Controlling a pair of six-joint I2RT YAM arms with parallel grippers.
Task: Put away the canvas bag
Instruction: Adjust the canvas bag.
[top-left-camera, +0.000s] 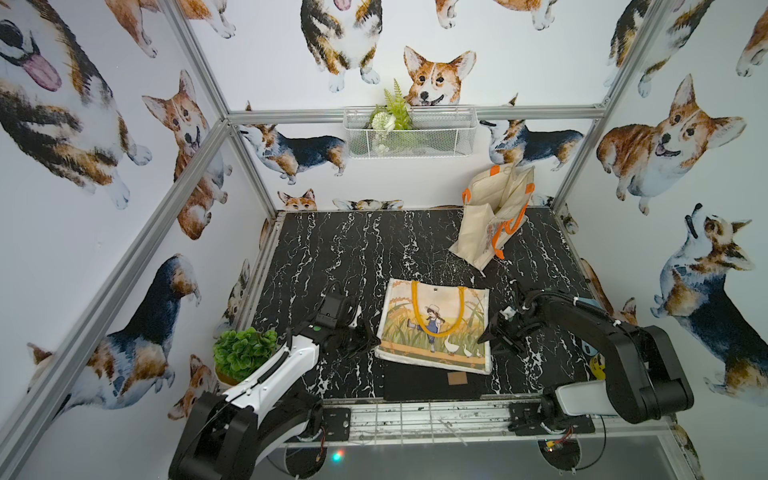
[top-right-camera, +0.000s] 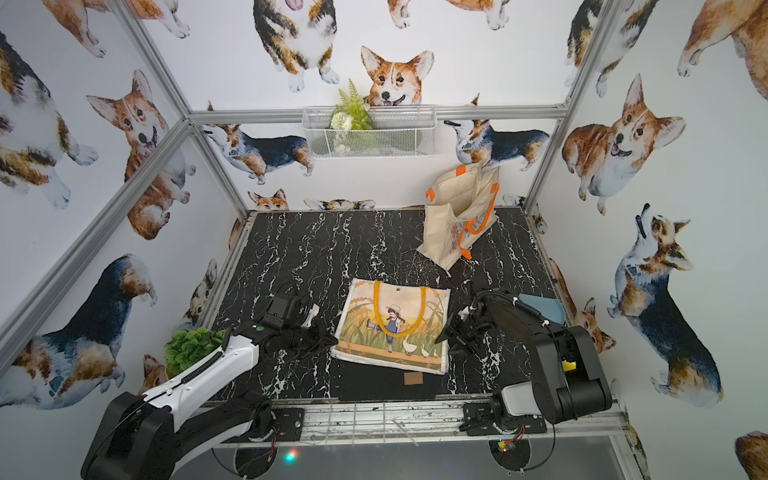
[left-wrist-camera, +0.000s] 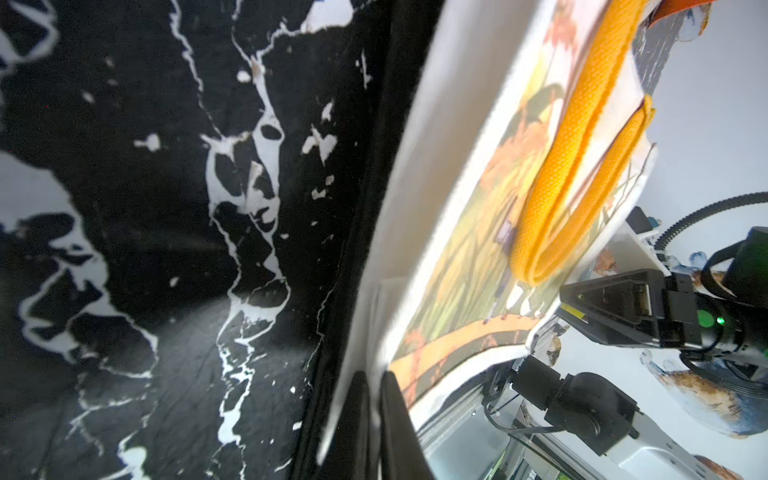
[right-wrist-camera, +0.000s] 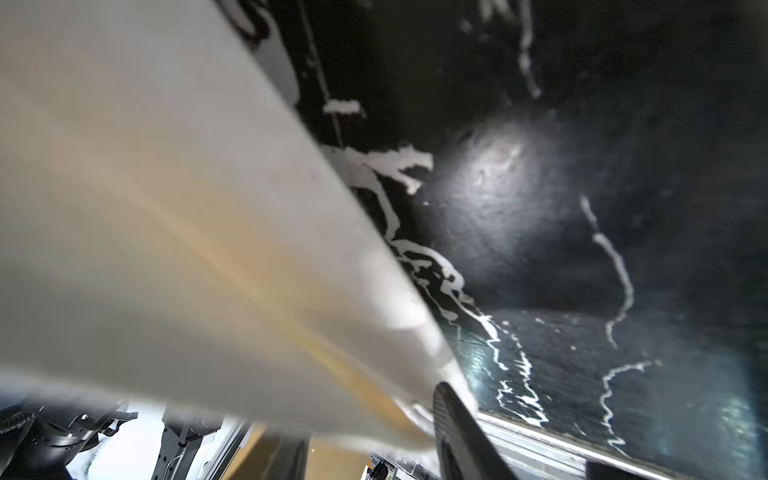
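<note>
lying flat on the black marble table (top-left-camera: 332, 257), close to the middle of its front edge: the printed canvas bag (top-left-camera: 415, 336), girl-and-geese picture facing up, yellow handles (top-left-camera: 415, 307) folded down over the print. front edge of the bag overlapping a black mat (top-left-camera: 407, 390) at the table's front edge.

at the bag's left edge, near its front left corner: the left gripper (top-left-camera: 375, 343), reaching in low from the table's front left corner. closed almost completely. in the left wrist view, fingers (left-wrist-camera: 395, 424) side by side, with only a thin strip of the bag's white side fabric pinched between them.

at the bag's right edge, near its front right corner: the right gripper (top-left-camera: 489, 337), coming in from the table's right side. jaws plainly apart, straddling the cream fabric. in the right wrist view, one finger (right-wrist-camera: 457, 428) just beside the blurred bag edge. cannot tell whether either pad presses the cloth.

same layout in both top views, bag (top-right-camera: 386, 332) lying between the two grippers.

elsewhere: a cream tote with orange handles (top-left-camera: 490, 216) standing at the table's far right corner, well apart from the printed bag; a white wire basket (top-left-camera: 440, 141) on the back wall above the far edge; a potted plant (top-left-camera: 243, 351) at the front left corner.
</note>
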